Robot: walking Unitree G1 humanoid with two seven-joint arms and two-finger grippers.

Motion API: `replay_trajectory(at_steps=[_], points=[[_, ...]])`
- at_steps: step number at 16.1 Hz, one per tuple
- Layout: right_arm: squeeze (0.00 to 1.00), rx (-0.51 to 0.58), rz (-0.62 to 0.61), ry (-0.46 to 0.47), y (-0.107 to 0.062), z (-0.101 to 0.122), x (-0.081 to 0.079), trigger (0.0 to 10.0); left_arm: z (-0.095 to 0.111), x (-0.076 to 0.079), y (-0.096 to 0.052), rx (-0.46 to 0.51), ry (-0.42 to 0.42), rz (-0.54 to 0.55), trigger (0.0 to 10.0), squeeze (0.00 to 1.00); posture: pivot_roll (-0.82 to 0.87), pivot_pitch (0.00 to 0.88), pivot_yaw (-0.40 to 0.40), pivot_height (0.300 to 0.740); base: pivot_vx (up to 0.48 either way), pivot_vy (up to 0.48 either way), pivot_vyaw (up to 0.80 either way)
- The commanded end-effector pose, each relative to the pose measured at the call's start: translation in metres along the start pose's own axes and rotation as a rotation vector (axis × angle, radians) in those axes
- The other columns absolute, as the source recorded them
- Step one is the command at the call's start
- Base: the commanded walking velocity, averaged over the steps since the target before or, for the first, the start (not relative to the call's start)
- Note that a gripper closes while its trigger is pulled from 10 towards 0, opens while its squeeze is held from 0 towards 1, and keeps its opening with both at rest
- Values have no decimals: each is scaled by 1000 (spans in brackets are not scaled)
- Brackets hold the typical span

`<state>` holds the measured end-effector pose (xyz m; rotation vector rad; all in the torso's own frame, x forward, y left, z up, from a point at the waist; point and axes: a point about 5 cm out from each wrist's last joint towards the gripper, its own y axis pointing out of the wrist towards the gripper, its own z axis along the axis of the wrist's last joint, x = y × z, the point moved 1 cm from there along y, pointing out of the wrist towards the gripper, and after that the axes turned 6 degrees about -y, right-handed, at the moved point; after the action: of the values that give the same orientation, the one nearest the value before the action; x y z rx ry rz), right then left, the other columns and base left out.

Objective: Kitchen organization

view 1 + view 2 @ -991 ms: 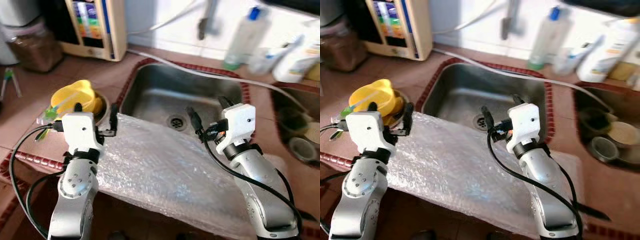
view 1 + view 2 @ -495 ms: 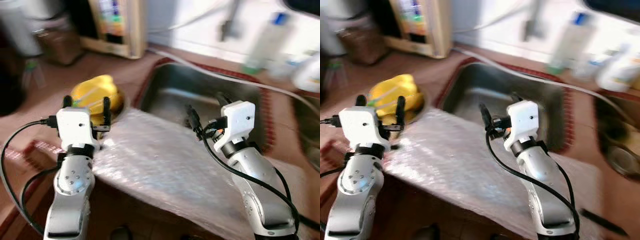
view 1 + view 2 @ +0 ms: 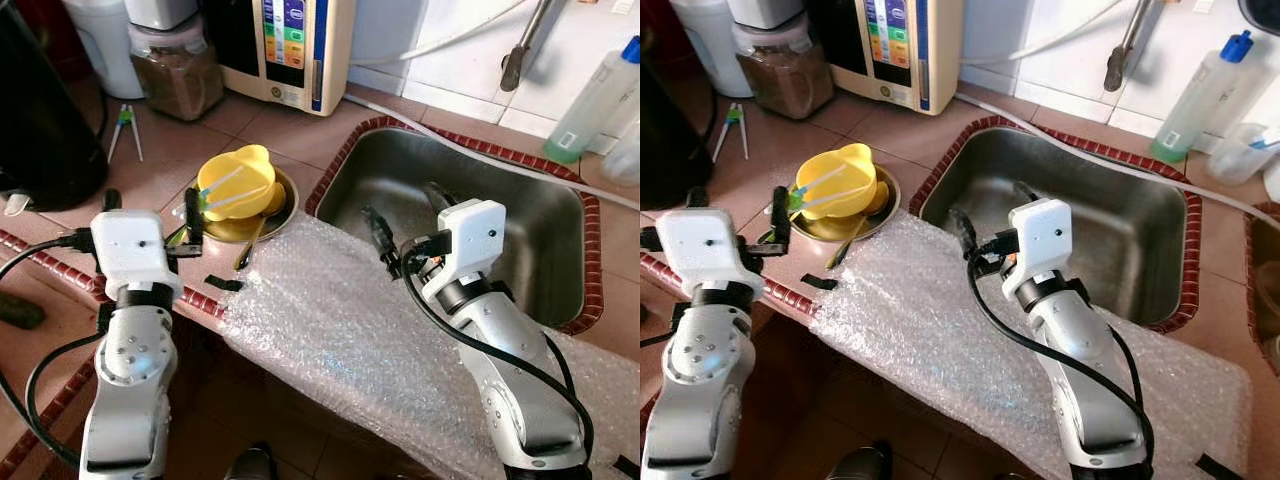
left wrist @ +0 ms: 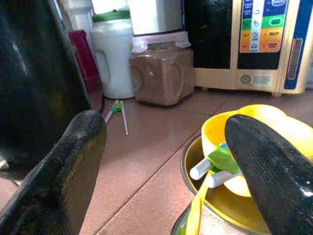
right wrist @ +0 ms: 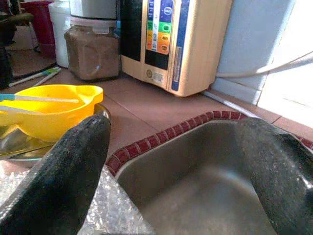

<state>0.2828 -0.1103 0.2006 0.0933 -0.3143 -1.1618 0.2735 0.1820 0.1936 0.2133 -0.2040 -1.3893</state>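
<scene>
A clear bubble-wrap sheet (image 3: 330,340) drapes the tiled counter's front edge, long axis running along that edge, its far side overlapping the steel sink's (image 3: 520,215) near rim. The beige water purifier's (image 3: 290,45) coloured labels are unreadable. Left gripper (image 3: 150,200) hovers wide beside the yellow plastic bowl (image 3: 235,180); right gripper (image 3: 405,215) hovers wide above the sink's near rim.

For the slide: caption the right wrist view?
Open right gripper poised over sink edge, yellow bowl beside it.

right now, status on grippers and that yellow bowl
Left gripper open, empty, hovering near yellow bowl. Right gripper open, empty, over bubble wrap at sink edge. Bowl sits in metal dish, utensils inside.
</scene>
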Motion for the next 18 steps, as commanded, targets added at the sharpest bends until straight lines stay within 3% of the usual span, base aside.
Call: replay_trajectory(at_steps=[1,7,9,10,11,12,13,15,16,17,18], points=[[0,4,44,30,1,3,-4,10000,-3,-1,1,-31,-23,10,10000,0,36,197,-41,740,0,0,0],[0,10,212,109,-3,5,-25,10000,-17,17,2,-109,-153,-87,10000,0,34,178,-41,740,0,0,0],[0,11,270,148,-4,8,-31,10000,-20,18,3,-133,-203,-86,8549,0,36,168,-42,740,0,0,0],[0,13,309,177,-5,9,-34,10000,-22,20,4,-138,-221,-98,6941,0,36,163,-42,740,0,0,0],[0,14,343,196,-6,10,-37,10000,-22,20,5,-136,-226,-102,6118,0,36,159,-43,740,0,0,0],[0,14,370,218,-7,11,-39,10000,-23,20,6,-135,-235,-100,4353,0,37,153,-42,740,0,0,0],[0,10,423,244,-9,12,-44,10000,-26,19,8,-144,-253,-90,3569,0,36,142,-42,740,0,0,0],[0,7,444,238,-11,11,-47,10000,-28,18,12,-144,-261,-81,4588,0,36,139,-41,740,0,0,0],[0,4,451,242,-12,11,-48,10000,-29,18,14,-141,-275,-75,4510,0,35,135,-43,740,0,0,0],[0,0,457,240,-12,10,-48,10000,-29,18,17,-136,-290,-74,3098,0,35,132,-45,740,0,0,0],[0,-3,463,235,-13,10,-49,10000,-27,19,20,-121,-298,-79,2314,0,35,132,-45,740,0,0,0]])
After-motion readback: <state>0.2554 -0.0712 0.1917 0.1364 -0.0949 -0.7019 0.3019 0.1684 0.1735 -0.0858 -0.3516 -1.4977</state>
